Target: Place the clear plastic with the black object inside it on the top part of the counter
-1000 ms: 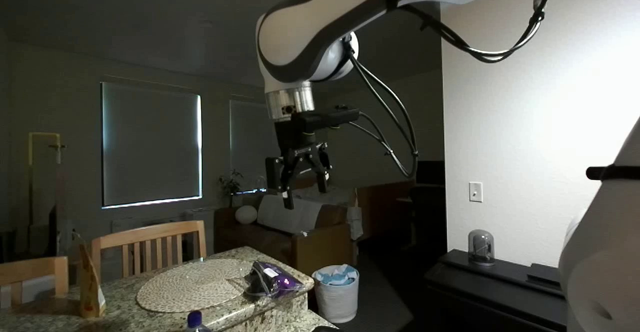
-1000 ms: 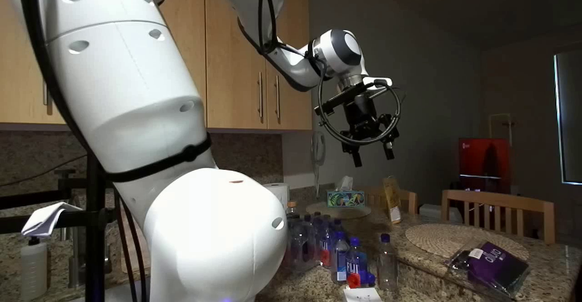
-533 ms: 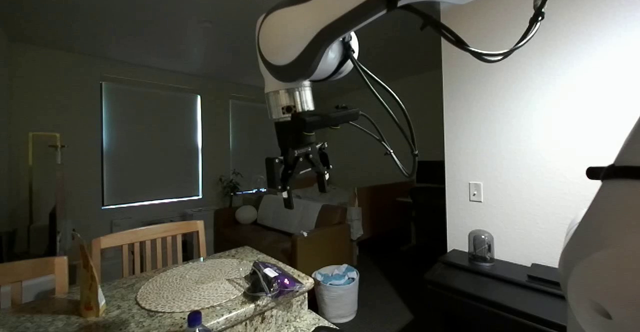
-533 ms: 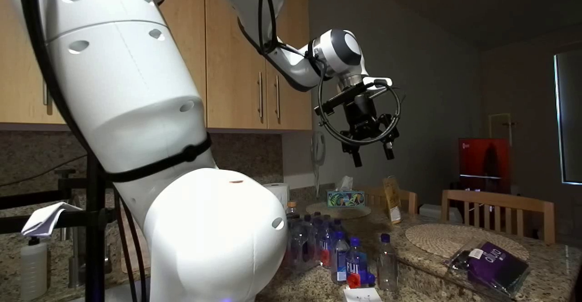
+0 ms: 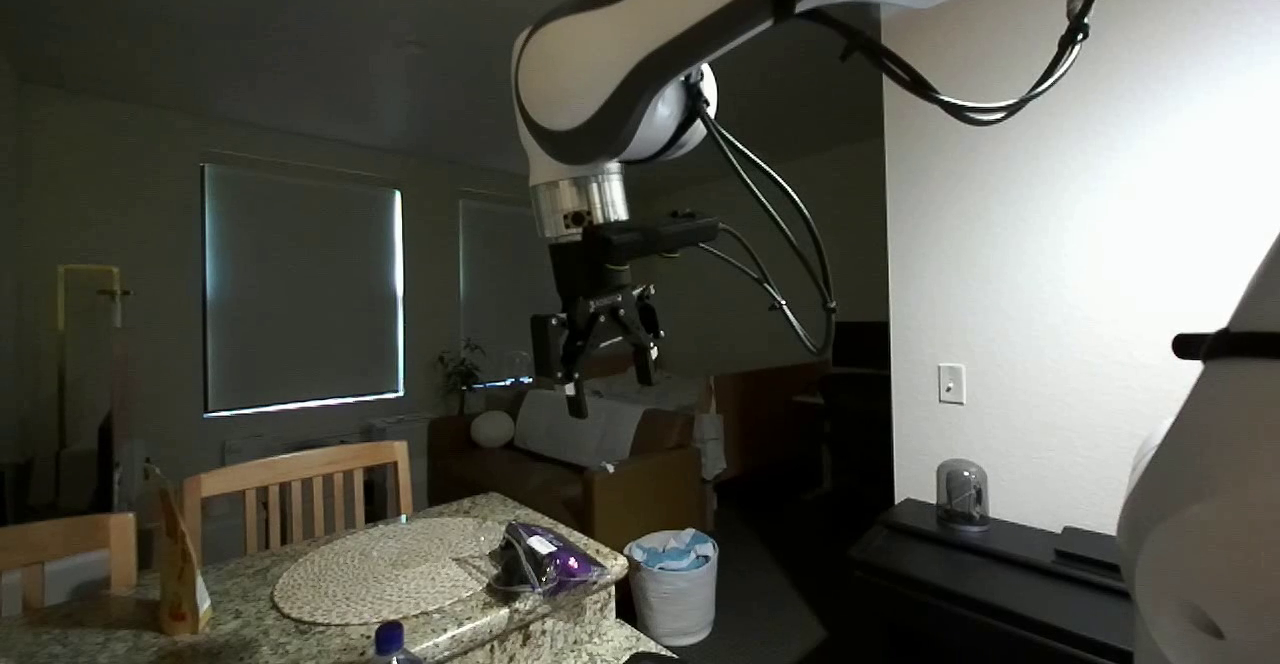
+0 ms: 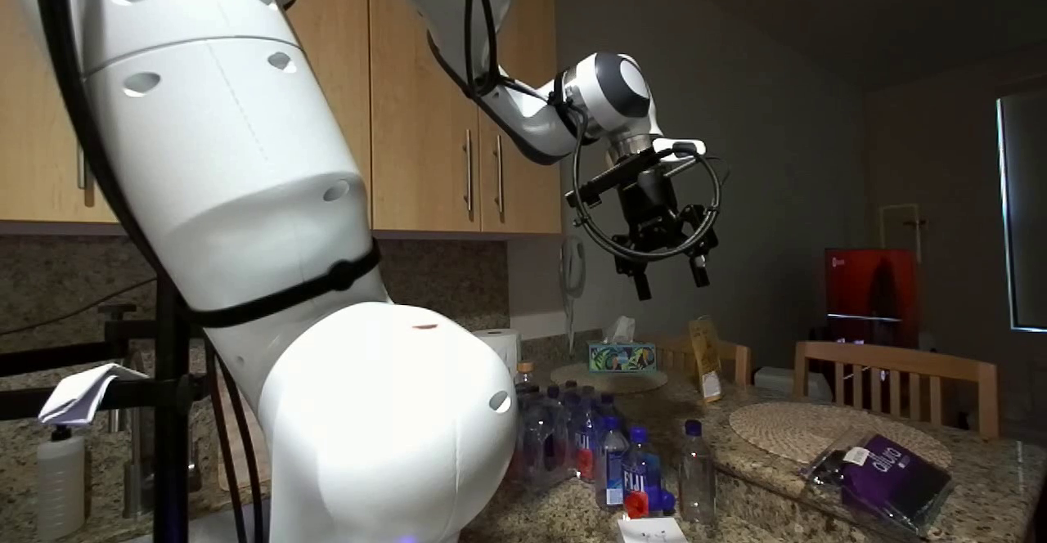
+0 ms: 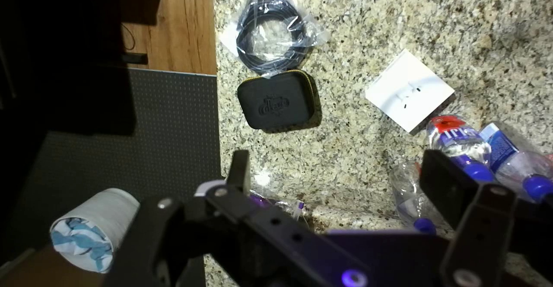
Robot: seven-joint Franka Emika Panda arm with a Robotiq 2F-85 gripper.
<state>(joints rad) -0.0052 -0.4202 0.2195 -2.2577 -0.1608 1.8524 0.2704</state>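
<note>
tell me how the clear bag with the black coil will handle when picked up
The clear bag will probably crumple and may feel slippery: its film looks wrinkled and shiny. The black coil should flex somewhat, being wound in thin loops. It looks to lie flat, so rolling seems unlikely.

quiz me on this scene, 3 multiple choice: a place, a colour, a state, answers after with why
1. Where does the coil lie?
A) on a placemat
B) on the lower counter, by the case
C) in the bin

2. What colour is the case's trim?
A) yellow
B) red
C) green

3. How is the claw?
A) shut
B) gripping a bottle
C) open

1 B: the wrist view shows it on the granite, next to the case.
2 A: a yellow line runs along its rim.
3 C: its fingers stand wide apart in all three views.
</note>
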